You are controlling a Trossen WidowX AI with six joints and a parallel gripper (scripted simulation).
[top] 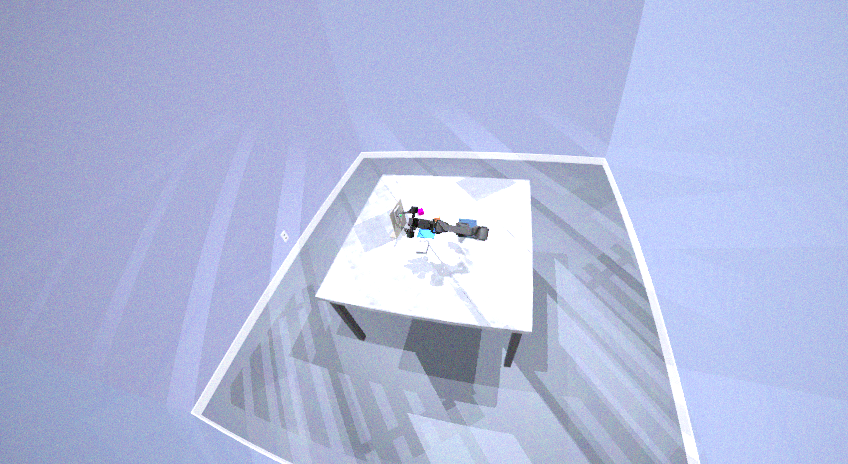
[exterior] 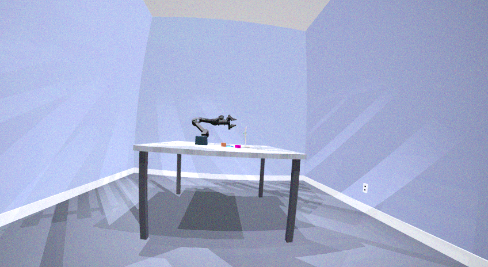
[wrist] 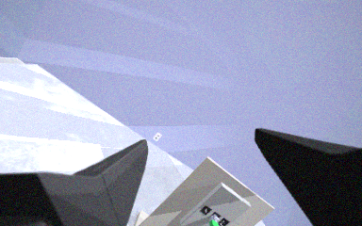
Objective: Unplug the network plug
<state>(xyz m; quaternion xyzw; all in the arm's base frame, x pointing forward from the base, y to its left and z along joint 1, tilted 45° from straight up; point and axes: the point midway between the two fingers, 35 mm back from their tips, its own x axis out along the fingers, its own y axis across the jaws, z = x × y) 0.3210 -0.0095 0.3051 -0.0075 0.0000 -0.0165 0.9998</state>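
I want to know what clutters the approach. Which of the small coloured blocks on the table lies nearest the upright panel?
The magenta block: it lies closest to the upright panel, while the orange block sits farther back toward the arm's base.

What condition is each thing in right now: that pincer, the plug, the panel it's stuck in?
Pincer: open, holding nothing, raised in the air short of the panel.
Panel: upright on the table.
Plug: in its socket on the panel, untouched.
Arm: stretched out toward the panel.
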